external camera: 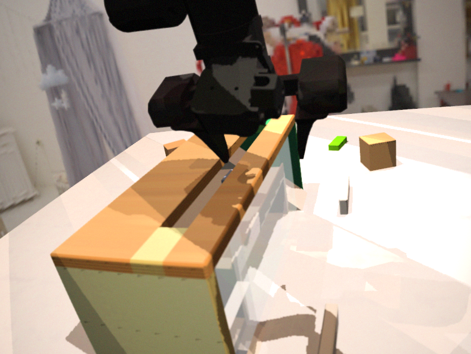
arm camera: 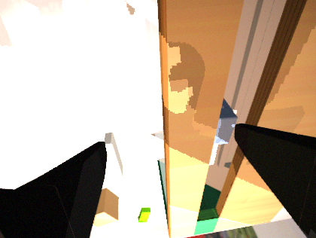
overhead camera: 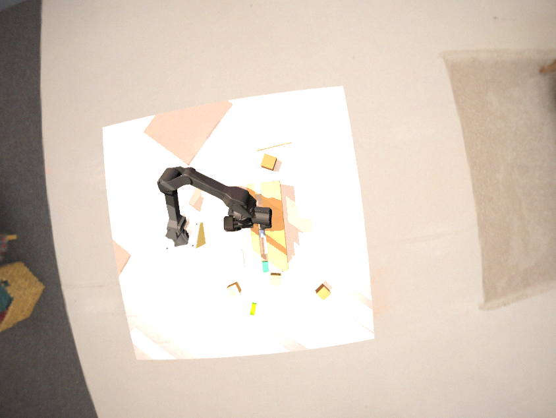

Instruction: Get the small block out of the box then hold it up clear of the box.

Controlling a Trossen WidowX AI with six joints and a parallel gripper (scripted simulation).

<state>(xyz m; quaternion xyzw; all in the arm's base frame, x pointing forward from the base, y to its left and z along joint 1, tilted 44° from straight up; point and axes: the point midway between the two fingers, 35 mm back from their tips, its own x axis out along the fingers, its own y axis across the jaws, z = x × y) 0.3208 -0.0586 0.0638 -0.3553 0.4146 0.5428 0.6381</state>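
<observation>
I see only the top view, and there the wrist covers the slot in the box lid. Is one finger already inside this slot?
Observer: Yes. In the exterior view one finger dips into the slot on top of the box. The other finger hangs outside the clear front.
Operator: Does the gripper hold the block now?
Observer: No. The gripper is open and empty. The wrist view shows the grey-blue block down in the slot, right beside the fingertip. I cannot tell whether they touch.
</observation>
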